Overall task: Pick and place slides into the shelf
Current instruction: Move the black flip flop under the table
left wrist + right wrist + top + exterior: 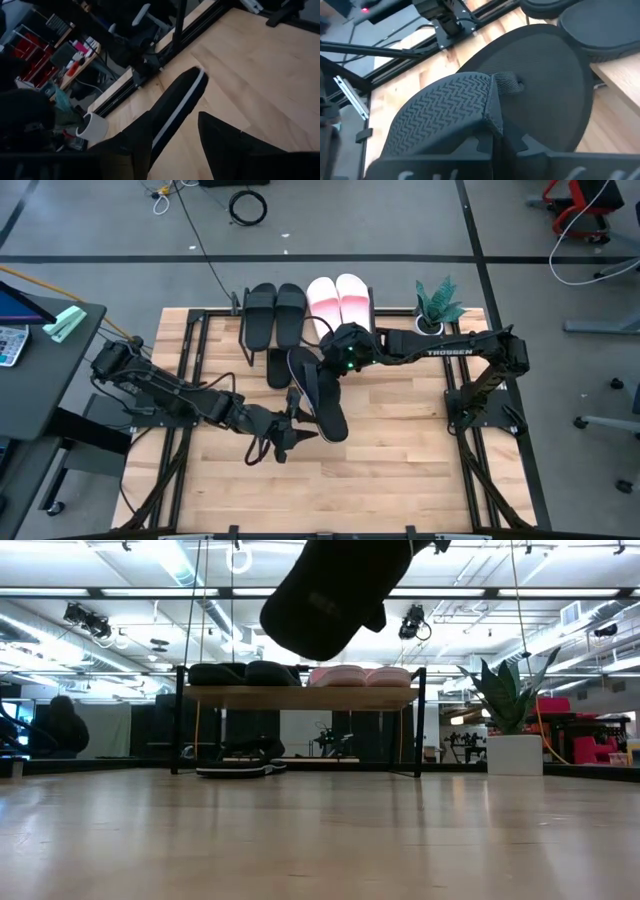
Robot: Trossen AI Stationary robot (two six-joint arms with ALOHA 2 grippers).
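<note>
Black slide (322, 392) is hanging pinched in right gripper (340, 357) | long axis running away from shelf (300, 697) | left gripper (290, 432) gaping, trailing nearby

Grey floor (420, 230) with cables, ceiling strip lights (180, 560), perhaps workshop.

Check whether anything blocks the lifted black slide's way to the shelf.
Nothing visible does. The right gripper holds the black slide in the air beside the shelf, whose top already carries four slides; one more lies underneath.
</note>
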